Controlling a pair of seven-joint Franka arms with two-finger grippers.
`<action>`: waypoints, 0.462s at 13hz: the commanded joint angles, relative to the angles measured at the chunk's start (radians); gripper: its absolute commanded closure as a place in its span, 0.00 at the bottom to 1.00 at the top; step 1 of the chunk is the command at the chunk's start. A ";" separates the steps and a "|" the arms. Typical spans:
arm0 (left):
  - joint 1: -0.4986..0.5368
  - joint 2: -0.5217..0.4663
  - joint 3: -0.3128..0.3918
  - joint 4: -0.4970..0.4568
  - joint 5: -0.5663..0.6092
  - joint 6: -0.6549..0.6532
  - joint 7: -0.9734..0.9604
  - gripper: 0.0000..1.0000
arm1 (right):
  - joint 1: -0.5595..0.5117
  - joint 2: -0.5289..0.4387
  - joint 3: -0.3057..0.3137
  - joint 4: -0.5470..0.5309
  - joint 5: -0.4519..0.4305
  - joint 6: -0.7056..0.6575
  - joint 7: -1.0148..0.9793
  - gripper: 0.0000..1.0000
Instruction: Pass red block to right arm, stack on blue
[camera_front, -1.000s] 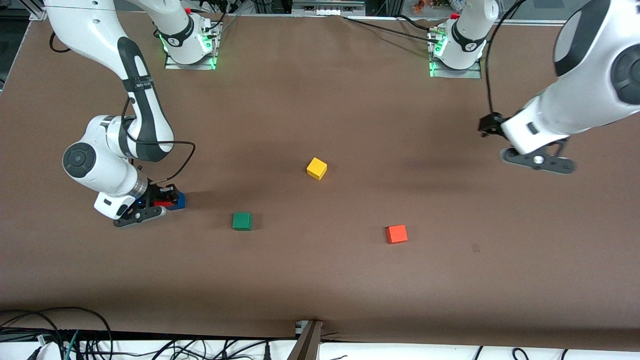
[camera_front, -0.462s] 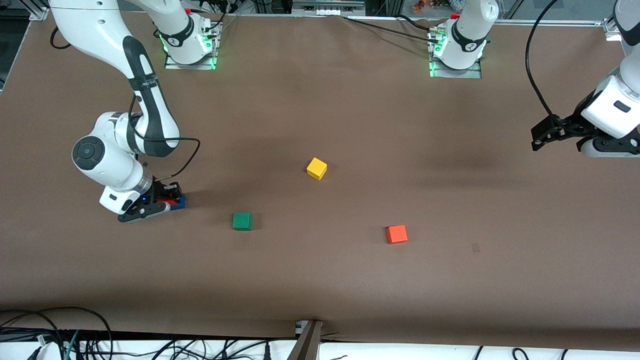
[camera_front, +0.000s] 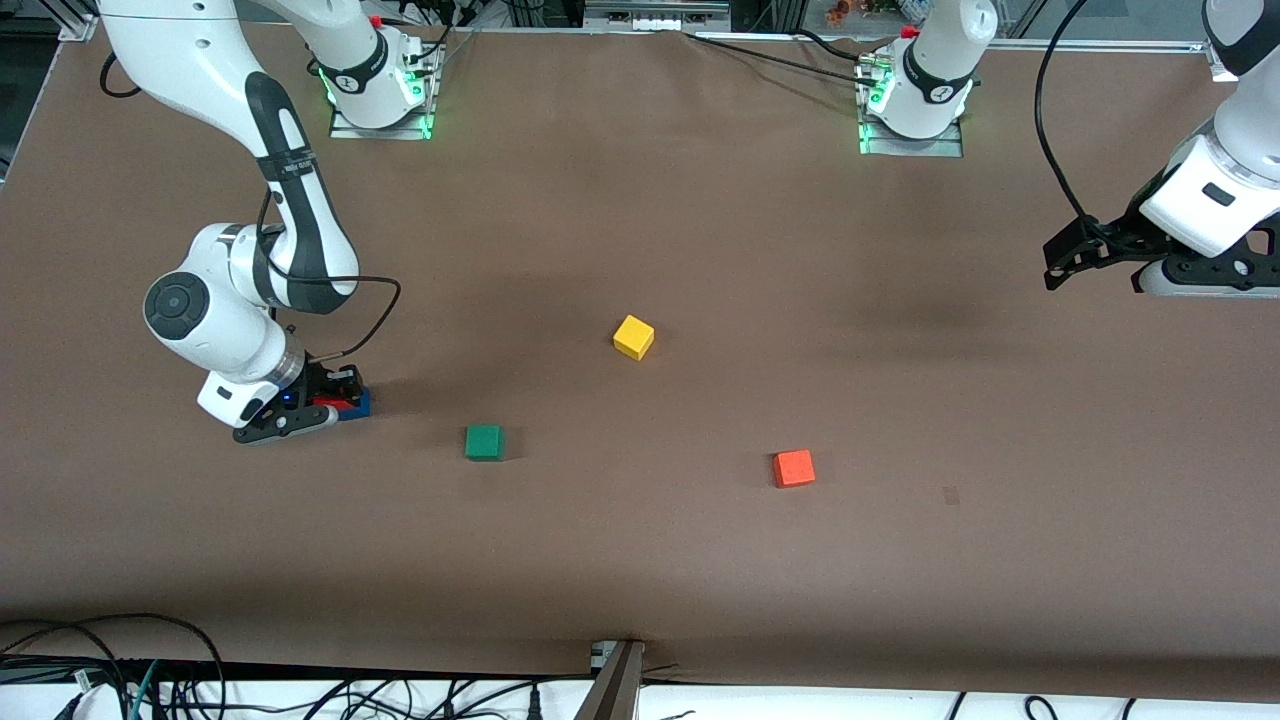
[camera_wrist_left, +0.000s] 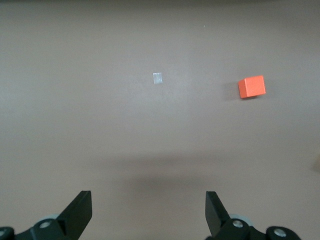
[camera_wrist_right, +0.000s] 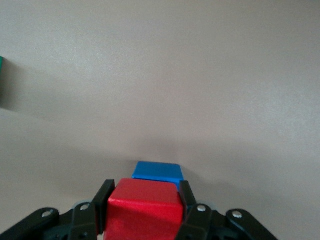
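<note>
Between the right claw (camera_wrist_right: 144, 200) fingers, deep-red block (camera_wrist_right: 145, 214) (glossy cube) over blue (camera_wrist_right: 157, 173)

Even, fairly bright overhead light falls on the brown table (camera_front: 700, 560), dimming toward the edge nearest the front camera. Shadows are soft and diffuse: broad dark smudges lie under both raised arms, and a blurred band crosses the left wrist view. The green block (camera_front: 484, 442), the yellow block (camera_front: 633, 337) and the orange block (camera_front: 794, 468) cast only faint shadows. Green indicator lights glow at both bases. The red block (camera_wrist_right: 145, 214) looks slightly soft at close range.
</note>
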 joint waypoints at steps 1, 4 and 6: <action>-0.008 0.053 0.009 0.099 -0.010 -0.025 -0.004 0.00 | 0.003 -0.034 -0.006 -0.039 -0.011 0.013 0.016 0.90; -0.008 0.076 0.007 0.120 -0.012 -0.036 -0.001 0.00 | 0.003 -0.033 -0.008 -0.039 -0.011 0.013 0.016 0.90; -0.006 0.077 0.006 0.120 -0.010 -0.038 0.001 0.00 | 0.003 -0.030 -0.008 -0.039 -0.011 0.013 0.016 0.90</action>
